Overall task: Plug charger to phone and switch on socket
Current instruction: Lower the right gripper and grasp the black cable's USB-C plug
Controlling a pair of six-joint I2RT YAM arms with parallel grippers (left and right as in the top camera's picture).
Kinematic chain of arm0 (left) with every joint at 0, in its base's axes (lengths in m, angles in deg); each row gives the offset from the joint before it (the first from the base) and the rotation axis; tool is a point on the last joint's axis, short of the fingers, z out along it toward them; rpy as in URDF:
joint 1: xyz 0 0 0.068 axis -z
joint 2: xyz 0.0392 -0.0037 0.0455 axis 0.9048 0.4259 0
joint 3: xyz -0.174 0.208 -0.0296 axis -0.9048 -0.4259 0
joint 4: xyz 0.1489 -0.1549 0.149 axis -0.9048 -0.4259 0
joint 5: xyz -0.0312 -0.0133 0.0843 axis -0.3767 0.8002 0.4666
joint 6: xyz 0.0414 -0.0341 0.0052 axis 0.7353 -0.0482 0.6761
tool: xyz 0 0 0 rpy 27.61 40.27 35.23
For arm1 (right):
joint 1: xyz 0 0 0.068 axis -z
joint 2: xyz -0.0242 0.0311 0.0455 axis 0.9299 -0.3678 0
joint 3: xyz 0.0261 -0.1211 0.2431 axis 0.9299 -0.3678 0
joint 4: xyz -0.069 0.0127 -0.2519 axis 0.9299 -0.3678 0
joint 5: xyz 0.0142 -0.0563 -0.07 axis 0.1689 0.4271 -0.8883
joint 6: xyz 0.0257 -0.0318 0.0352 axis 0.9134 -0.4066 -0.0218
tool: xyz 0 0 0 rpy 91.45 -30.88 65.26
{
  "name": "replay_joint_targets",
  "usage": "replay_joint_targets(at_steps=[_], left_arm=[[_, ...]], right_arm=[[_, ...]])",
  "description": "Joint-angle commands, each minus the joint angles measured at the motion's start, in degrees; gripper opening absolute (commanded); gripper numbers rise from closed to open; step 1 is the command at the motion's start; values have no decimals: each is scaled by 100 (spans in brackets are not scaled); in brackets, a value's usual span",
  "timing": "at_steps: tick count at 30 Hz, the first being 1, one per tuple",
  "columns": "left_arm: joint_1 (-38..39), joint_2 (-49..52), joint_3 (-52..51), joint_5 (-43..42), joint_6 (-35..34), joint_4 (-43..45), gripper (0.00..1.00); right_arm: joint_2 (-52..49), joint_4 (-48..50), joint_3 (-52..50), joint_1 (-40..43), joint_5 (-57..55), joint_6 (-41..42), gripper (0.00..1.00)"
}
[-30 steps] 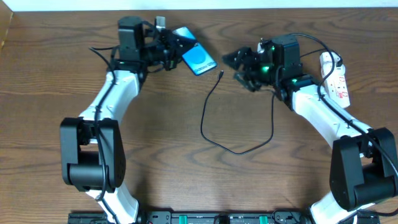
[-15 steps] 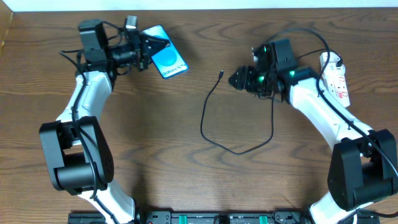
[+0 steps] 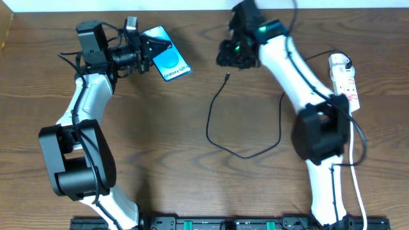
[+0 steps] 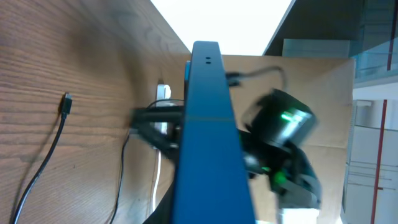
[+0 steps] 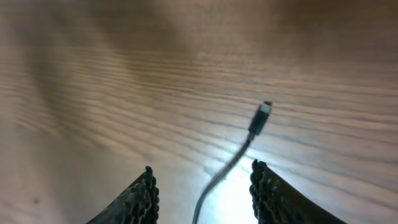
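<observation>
My left gripper (image 3: 146, 52) is shut on the phone (image 3: 169, 62) and holds it at the far left, lit blue screen up. In the left wrist view the phone (image 4: 208, 137) is edge-on, a blue bar hiding the fingers. The charger's thin black cable loops across the table middle (image 3: 211, 131), with its plug tip (image 3: 227, 76) lying free on the wood. My right gripper (image 3: 229, 59) hovers just beyond the tip, open. In the right wrist view the cable runs between the open fingers (image 5: 202, 183) and the plug tip (image 5: 260, 118) lies ahead. The socket (image 3: 346, 82) lies at the right edge.
The table's far edge runs just behind both grippers. The right arm (image 3: 291, 64) stretches across the space between the cable and the socket. The charger's thin black cable arcs to the socket's far end (image 3: 337, 62). The cable tip (image 4: 65, 102) also shows in the left wrist view.
The right gripper swung from right of the cable to the far side, above the plug tip. The left gripper carried the phone leftward, then held nearly still.
</observation>
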Motion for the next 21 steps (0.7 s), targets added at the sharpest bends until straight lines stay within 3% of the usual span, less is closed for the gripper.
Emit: replay_joint_targets(at_steps=[1, 12, 21], left_arm=[[2, -122, 44, -181, 90, 48, 8], [2, -122, 44, -181, 90, 48, 7], [2, -122, 44, -181, 90, 48, 8]], right_arm=[[-435, 4, 153, -192, -205, 474, 42], [-758, -258, 70, -201, -719, 713, 40], [-761, 175, -413, -247, -717, 1097, 34]])
